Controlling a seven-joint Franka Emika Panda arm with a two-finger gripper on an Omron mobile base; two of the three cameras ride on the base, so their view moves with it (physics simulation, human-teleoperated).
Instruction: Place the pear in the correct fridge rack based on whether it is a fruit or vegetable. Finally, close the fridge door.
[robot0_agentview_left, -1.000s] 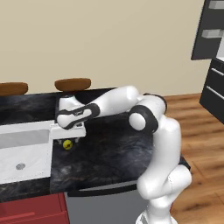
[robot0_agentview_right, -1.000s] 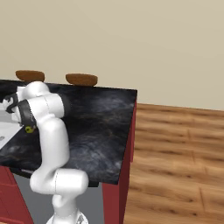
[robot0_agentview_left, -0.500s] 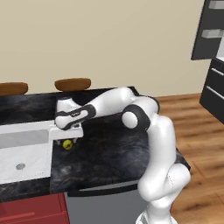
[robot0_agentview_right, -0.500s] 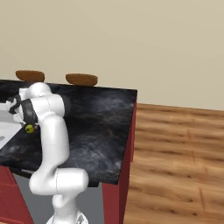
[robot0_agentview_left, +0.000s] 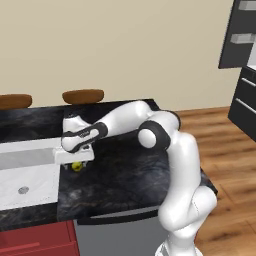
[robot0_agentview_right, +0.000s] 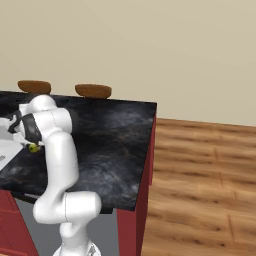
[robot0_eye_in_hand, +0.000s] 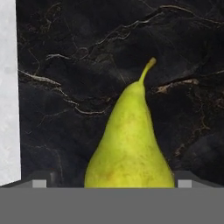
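Black marble counter beside sink

White glossy arm, rounded segments, dark joint bands; small markings near the wrist.

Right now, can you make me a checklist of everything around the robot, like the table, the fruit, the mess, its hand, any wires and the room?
Surface: black marbled counter with a white sink set into its left part.
Job's things: the pear lies on the counter beside the sink edge, stem pointing away from the hand; fridge door: dark appliance fronts stand at the far right, too cropped to tell which is the door.
Clutter: nothing seen.
Grippers: gripper open, low over the pear, one finger on each side, not closed on it.
Cables: nothing seen.
Surroundings: beige wall, wooden floor, two brown stool seats behind the counter, red cabinets below.
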